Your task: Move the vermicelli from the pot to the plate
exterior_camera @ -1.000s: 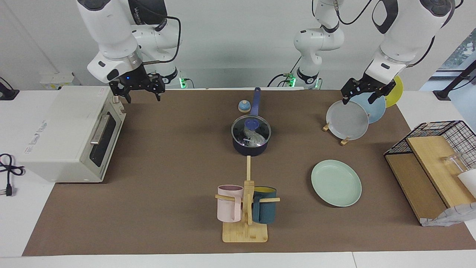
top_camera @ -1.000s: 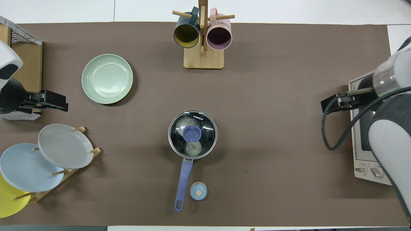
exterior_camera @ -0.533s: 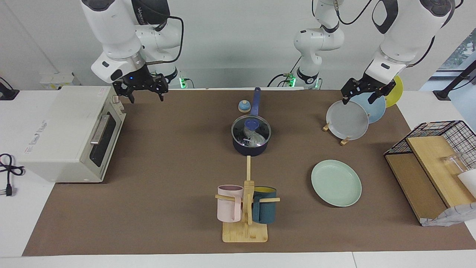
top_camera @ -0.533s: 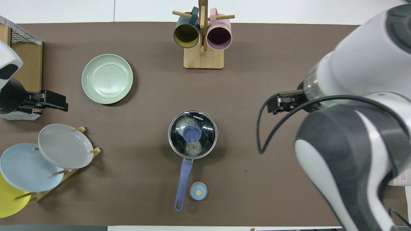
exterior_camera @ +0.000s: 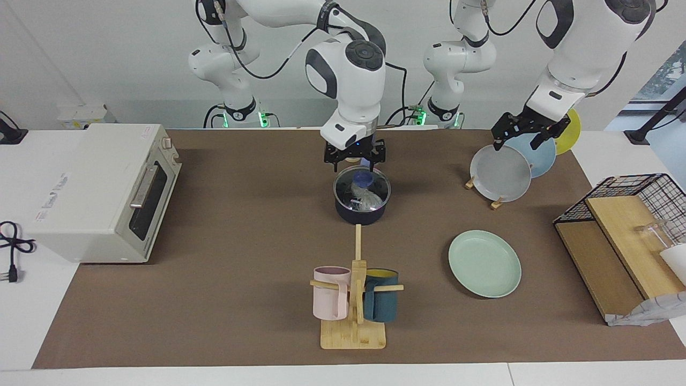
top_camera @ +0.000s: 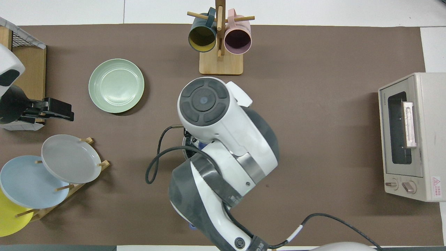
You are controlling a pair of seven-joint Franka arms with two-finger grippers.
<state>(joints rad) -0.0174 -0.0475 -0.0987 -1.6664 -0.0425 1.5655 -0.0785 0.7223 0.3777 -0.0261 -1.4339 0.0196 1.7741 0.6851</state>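
I read the vermicelli [exterior_camera: 366, 200] as sitting inside the pot [exterior_camera: 360, 213] at mid-table, under a glass lid [exterior_camera: 362, 187] with a blue knob, so nothing comes out until that lid is off. That explains why my right gripper [exterior_camera: 354, 160] hangs just over the knob, fingers spread either side of it and holding nothing (from overhead the arm hides most of the pot). The plate [exterior_camera: 484, 263] lies farther from the robots toward the left arm's end, bare, ready to receive. The left gripper [exterior_camera: 523, 135] waits over the plate rack [exterior_camera: 496, 202]; it is fully open. Half a second ago the right gripper was over by the toaster oven [exterior_camera: 99, 190]; it has swung across to the pot, while the left has not moved.
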